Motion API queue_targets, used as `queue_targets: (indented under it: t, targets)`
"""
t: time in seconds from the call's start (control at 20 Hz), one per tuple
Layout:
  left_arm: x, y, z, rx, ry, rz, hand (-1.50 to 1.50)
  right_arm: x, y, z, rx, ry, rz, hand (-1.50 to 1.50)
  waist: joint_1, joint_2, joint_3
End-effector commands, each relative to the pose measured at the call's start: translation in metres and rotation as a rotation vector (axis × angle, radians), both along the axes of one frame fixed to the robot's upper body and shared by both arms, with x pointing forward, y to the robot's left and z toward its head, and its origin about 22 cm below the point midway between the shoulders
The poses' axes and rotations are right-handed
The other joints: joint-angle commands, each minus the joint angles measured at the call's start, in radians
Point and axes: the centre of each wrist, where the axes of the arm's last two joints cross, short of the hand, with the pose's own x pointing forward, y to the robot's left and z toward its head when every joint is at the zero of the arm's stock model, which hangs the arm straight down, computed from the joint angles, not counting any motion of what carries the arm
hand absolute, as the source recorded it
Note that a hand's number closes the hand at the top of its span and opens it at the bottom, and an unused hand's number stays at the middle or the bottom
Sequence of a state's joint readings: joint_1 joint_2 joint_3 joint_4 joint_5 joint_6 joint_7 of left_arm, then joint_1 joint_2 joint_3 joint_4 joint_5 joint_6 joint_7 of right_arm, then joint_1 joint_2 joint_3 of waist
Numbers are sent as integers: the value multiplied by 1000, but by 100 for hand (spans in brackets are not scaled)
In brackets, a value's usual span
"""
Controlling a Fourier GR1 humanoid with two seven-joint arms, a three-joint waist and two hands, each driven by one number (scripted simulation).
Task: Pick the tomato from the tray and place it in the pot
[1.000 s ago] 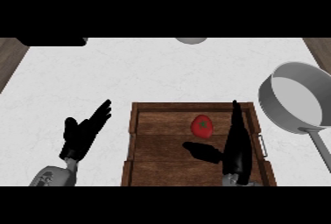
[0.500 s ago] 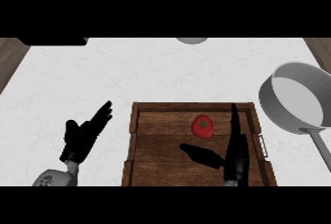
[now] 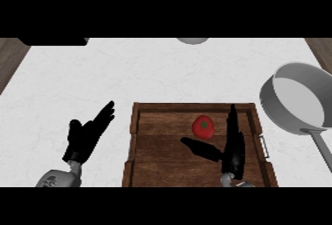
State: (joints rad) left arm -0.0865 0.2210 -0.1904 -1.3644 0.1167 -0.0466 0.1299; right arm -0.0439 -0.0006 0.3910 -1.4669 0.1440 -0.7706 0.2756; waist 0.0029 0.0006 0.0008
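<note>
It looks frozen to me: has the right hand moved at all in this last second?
Barely: the right hand sits beside the tomato, over the tray, as before, perhaps shifted slightly left.

The tray sits on the tabletop at the near edge. The tomato lies in the tray, toward its far side. The pot stands right of the tray, apart from it, handle toward the near side.
</note>
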Motion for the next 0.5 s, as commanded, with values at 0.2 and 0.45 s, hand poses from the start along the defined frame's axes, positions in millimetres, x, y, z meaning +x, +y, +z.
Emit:
queue_targets:
  t: [0.2, 0.45]
  targets:
    - [-8, 6, -5, -2, 0, 0, 0, 2, 5, -55, -187, 22, 113, 150, 12, 1, 0]
    - [-11, 6, -7, -10, -3, -25, 0, -5, 0, -62, -23, -74, 52, 150, 6, 1, 1]
